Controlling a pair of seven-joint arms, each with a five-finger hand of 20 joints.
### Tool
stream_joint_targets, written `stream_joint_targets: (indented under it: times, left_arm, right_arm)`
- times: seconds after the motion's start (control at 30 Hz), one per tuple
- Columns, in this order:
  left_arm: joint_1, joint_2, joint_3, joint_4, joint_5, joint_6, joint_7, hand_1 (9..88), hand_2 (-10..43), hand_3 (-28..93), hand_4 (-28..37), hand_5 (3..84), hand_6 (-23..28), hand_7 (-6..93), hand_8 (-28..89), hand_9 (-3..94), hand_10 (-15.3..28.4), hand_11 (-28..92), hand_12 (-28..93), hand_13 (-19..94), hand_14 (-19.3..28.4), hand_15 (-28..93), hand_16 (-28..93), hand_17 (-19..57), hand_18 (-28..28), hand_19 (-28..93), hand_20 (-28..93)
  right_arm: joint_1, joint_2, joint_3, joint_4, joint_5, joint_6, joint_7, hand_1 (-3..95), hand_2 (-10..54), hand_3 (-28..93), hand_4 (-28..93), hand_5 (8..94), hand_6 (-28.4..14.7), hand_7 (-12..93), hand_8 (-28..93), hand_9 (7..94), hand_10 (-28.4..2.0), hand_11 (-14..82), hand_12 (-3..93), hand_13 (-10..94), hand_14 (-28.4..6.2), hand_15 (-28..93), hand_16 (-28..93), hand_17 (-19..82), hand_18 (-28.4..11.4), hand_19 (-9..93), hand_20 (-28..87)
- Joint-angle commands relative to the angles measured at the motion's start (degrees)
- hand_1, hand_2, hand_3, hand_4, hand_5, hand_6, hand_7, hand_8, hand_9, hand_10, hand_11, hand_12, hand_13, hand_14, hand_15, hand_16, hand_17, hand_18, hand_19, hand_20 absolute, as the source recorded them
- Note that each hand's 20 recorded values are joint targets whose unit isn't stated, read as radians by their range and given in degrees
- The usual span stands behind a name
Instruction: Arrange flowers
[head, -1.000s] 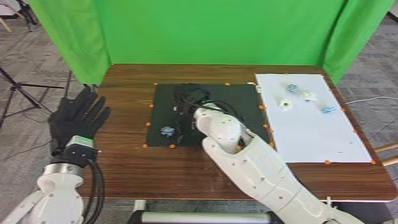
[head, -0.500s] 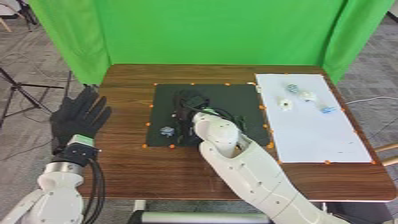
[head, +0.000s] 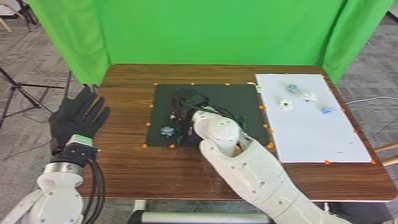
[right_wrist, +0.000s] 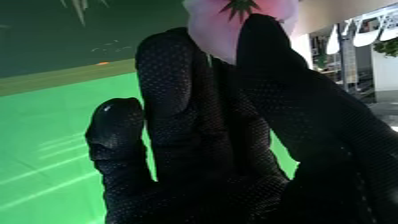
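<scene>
In the head view my right hand (head: 188, 98) is over the dark mat (head: 235, 93), left of its middle. The right wrist view has my right hand (right_wrist: 209, 125) with thumb and fingertips pinching a pink flower (right_wrist: 210, 27), its green star-shaped base by the thumb tip. A small blue flower (head: 167, 131) lies on the mat's near left part. On the white sheet (head: 315, 140) lie a blue-green flower (head: 293, 88), two white flowers (head: 307, 95) and a light blue flower (head: 328, 109). My left hand (head: 78, 115) is held with straight fingers at the table's left edge.
Orange markers line the mat and the sheet on the brown table (head: 213, 175). A green curtain (head: 218, 32) hangs behind the table's far edge. My right forearm (head: 258, 175) crosses the near edge. A black tripod (head: 31, 87) stands off to the left.
My right hand and wrist have shifted slightly to the left and nearer over the dark mat. The left hand and the flowers on the sheet have stayed in place.
</scene>
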Motion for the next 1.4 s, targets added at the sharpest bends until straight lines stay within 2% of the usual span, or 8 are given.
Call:
stream_joint_targets:
  times: [0.03, 0.2, 0.43, 0.6, 0.73, 1.03, 1.13, 1.4]
  left_arm:
    - [0.9, -0.79, -0.85, -0.65, -0.21, -0.37, 0.05, 29.6, 4.5, 75, -27.1, 39.0, 4.8, 14.6, -10, 28.8, 10.4, 19, 8, 19, 10.6, 30, -8, -2.7, 11.0, 29, 10]
    - [1.6, -0.76, -1.09, -1.04, -1.34, -0.29, 0.95, 29.6, 4.3, 75, -26.9, 38.9, 4.9, 14.4, -10, 28.7, 10.4, 18, 8, 19, 10.6, 30, -8, -2.7, 11.0, 29, 10]
    - [2.9, -1.91, -2.06, -1.42, -0.5, -1.05, 0.96, 29.8, 4.9, 74, -26.9, 38.5, 5.1, 14.1, -10, 28.6, 10.6, 18, 8, 19, 11.0, 30, -8, -3.1, 11.5, 30, 11]
    - [5.2, 0.16, -3.38, -2.82, 0.52, -0.92, 2.15, 29.6, 5.5, 73, -26.5, 38.5, 5.2, 13.9, -10, 28.7, 10.9, 18, 8, 20, 11.6, 30, -8, -3.6, 11.9, 31, 11]
    - [6.8, 0.18, -4.59, -3.72, 0.48, -0.53, 2.61, 29.3, 6.0, 73, -26.7, 38.5, 5.3, 13.9, -9, 28.7, 11.1, 18, 9, 20, 12.0, 30, -8, -3.8, 12.1, 31, 10]
    - [7.6, 0.37, -5.64, -3.91, 0.39, -0.77, 2.97, 28.7, 7.3, 73, -27.4, 38.7, 5.5, 13.4, -9, 29.3, 11.4, 17, 9, 20, 12.6, 30, -7, -4.2, 12.4, 32, 10]
    - [7.1, -0.65, -5.55, -3.26, 1.57, -1.32, 1.24, 28.4, 7.8, 73, -27.6, 38.8, 5.6, 13.3, -9, 29.2, 11.3, 17, 9, 20, 12.7, 30, -7, -4.2, 12.4, 32, 10]
    - [7.4, -0.91, -5.38, -3.55, 0.12, -0.22, 2.26, 26.9, 9.5, 72, -28.1, 36.5, 5.0, 13.5, -9, 29.3, 11.4, 17, 9, 20, 12.7, 30, -7, -4.4, 12.6, 32, 9]
  right_arm:
    - [0.3, 1.2, 0.5, -3.3, 1.4, -2.4, 0.8, 48.6, -9.5, 79, -28, 58.7, -2.0, 23, -15, 64.3, -12.9, 17.1, 16.4, 67, -7.0, 52, 42, 38, -20.9, 89, 41]
    - [0.4, 1.8, 1.0, -4.5, 1.5, -5.1, 1.3, 47.3, -9.5, 80, -28, 57.2, -2.4, 22, -14, 61.9, -13.4, 16.4, 16.3, 65, -7.8, 53, 40, 37, -20.9, 88, 41]
    - [-1.8, 7.8, 8.2, -12.9, 4.8, -3.6, 5.2, 43.5, -9.5, 82, -28, 52.2, -3.1, 20, -13, 56.1, -14.6, 14.4, 15.8, 63, -10.2, 58, 31, 36, -21.6, 88, 41]
    - [-5.0, 16.1, 16.4, -17.4, 8.2, -0.8, 12.0, 41.6, -9.5, 80, -28, 51.5, -3.9, 18, -12, 54.6, -15.4, 13.0, 15.7, 62, -11.8, 63, 27, 36, -22.0, 88, 40]
    - [-7.2, 21.3, 21.6, -16.8, 9.0, -0.1, 15.9, 41.4, -9.5, 79, -28, 51.0, -4.2, 16, -12, 53.2, -15.1, 11.8, 15.2, 62, -12.1, 64, 26, 36, -22.1, 88, 40]
    - [-12.7, 29.6, 28.4, -17.5, 7.6, -2.7, 21.8, 43.4, -9.5, 79, -28, 50.1, -4.6, 16, -12, 49.5, -14.9, 9.2, 14.1, 63, -11.8, 65, 25, 36, -21.9, 89, 39]
    - [-14.3, 31.0, 30.4, -16.8, 5.9, -4.1, 23.5, 43.8, -9.5, 80, -28, 48.9, -5.3, 15, -12, 47.5, -15.6, 8.2, 13.7, 62, -11.8, 65, 25, 36, -21.8, 88, 39]
    - [-12.8, 30.3, 31.6, -12.5, 13.1, -10.0, 26.8, 43.1, -9.5, 79, -28, 45.0, -6.8, 13, -11, 42.0, -16.6, 6.9, 13.0, 61, -12.5, 65, 24, 36, -21.9, 88, 37]
